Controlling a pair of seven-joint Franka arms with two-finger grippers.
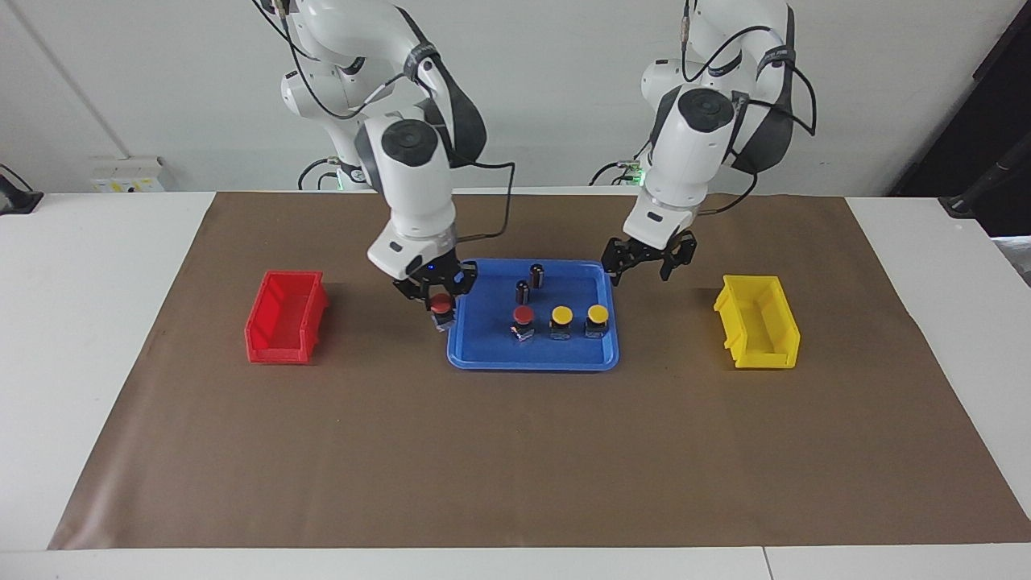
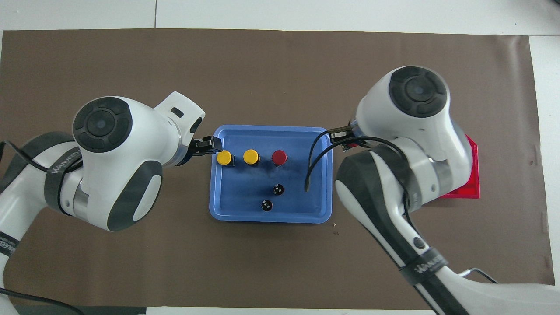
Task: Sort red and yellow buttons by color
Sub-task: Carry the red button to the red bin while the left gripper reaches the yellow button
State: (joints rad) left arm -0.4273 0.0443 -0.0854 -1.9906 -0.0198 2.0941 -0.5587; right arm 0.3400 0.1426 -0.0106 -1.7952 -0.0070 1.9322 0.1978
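Observation:
My right gripper is shut on a red button and holds it in the air over the edge of the blue tray toward the right arm's end. Another red button and two yellow buttons stand in a row in the tray. My left gripper is open and empty over the tray's edge toward the left arm's end. In the overhead view the row shows as yellow, yellow, red, with the left gripper beside it. The held button is hidden there.
Two dark cylinders stand in the tray, nearer to the robots than the buttons. A red bin sits toward the right arm's end and a yellow bin toward the left arm's end, both on brown paper.

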